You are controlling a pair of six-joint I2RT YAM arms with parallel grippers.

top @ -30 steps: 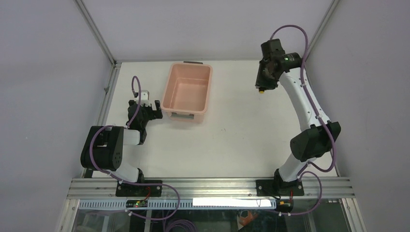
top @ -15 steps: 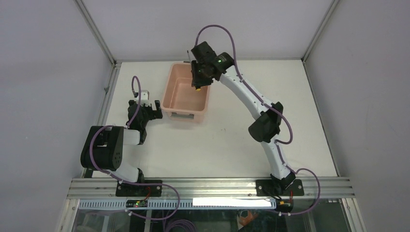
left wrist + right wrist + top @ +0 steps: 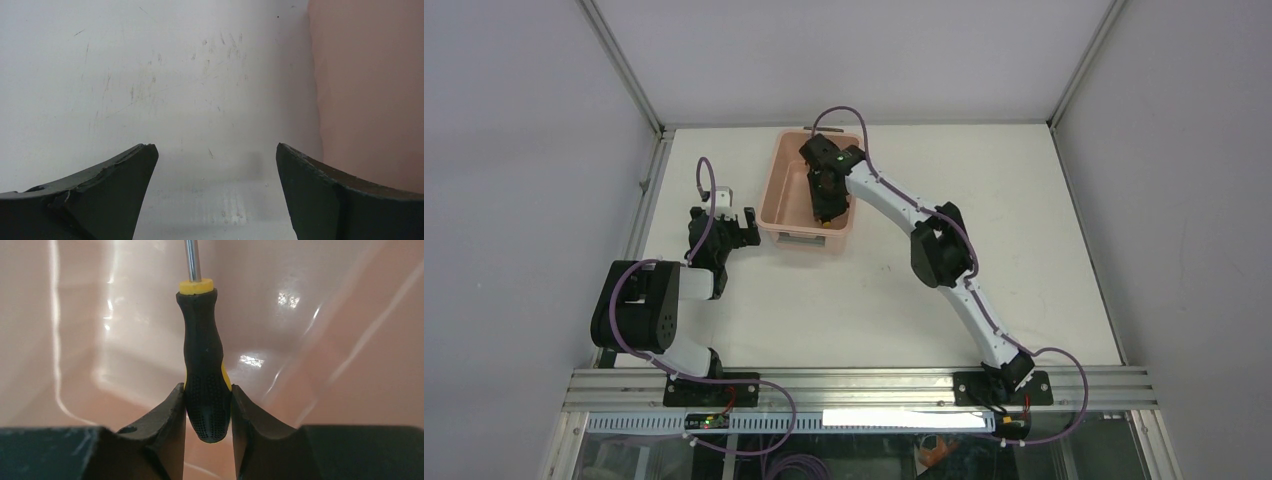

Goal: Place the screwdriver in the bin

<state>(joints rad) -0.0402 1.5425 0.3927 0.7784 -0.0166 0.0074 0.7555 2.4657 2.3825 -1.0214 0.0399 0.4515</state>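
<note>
Gripping screwdriver point(image 3: 204, 360) by black handle, right gripper point(image 3: 207, 412) has swung from table point(image 3: 1024, 200) 2 o'clock corner to inside bin point(image 3: 786, 190), at 11 o'clock; release remains. Left gripper point(image 3: 215, 155) idle, jaws parted, empty.

The bin point(image 3: 784, 190), far side of table point(image 3: 984, 180).
Inside: screwdriver point(image 3: 205, 385) and right gripper point(image 3: 826, 213); left gripper point(image 3: 742, 220) just left of it.

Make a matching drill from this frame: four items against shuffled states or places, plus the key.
Items
1. screwdriver
2. bin
3. left claw
4. right claw

States
A. open, empty, beside the bin's outer wall
B. black and yellow, gripped by the handle
C. pale pink, rounded corners
D. shut on a handle, over the bin's inside

Pairs: 1-B, 2-C, 3-A, 4-D
</note>
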